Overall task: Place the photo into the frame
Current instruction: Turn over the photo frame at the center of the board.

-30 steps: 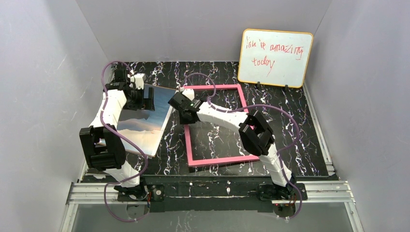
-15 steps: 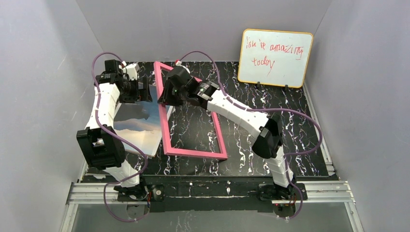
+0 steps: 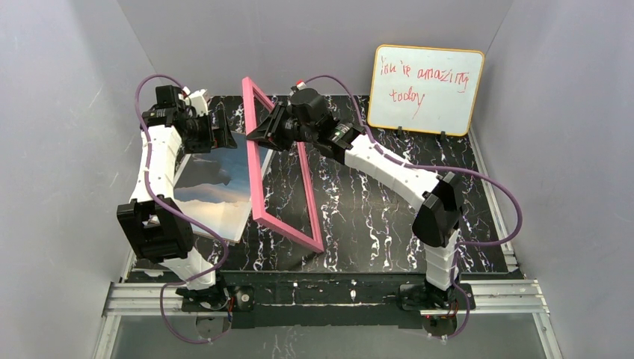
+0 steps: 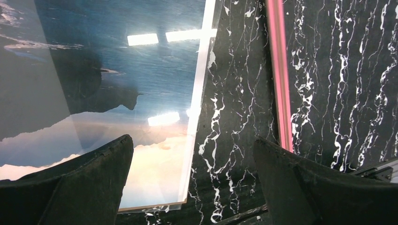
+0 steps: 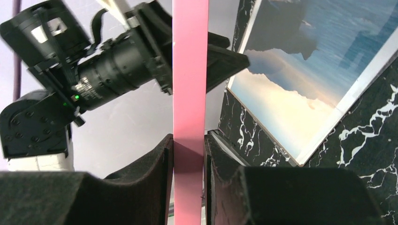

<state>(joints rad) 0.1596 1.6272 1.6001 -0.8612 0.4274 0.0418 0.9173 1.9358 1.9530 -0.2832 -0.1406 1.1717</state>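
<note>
Pink frame [image 3: 288, 229] tilted up on one edge; right gripper [image 5: 188, 157] clamped on its upper bar. Over the photo [image 3: 217, 187], left gripper [image 4: 192, 143] spread wide.

White arms [image 3: 159, 161], black joints [image 3: 153, 230], purple cables [image 3: 136, 96]

Left claw [image 4: 190, 145] gapes wide; right claw [image 5: 188, 143] clamps tight, raised.

A thin pink frame [image 3: 288, 232] is tipped steeply up on its lower edge. Just left of it, a glossy photo [image 3: 217, 187] of sea, dark mountains and pale sky is laid flat, face up.
</note>
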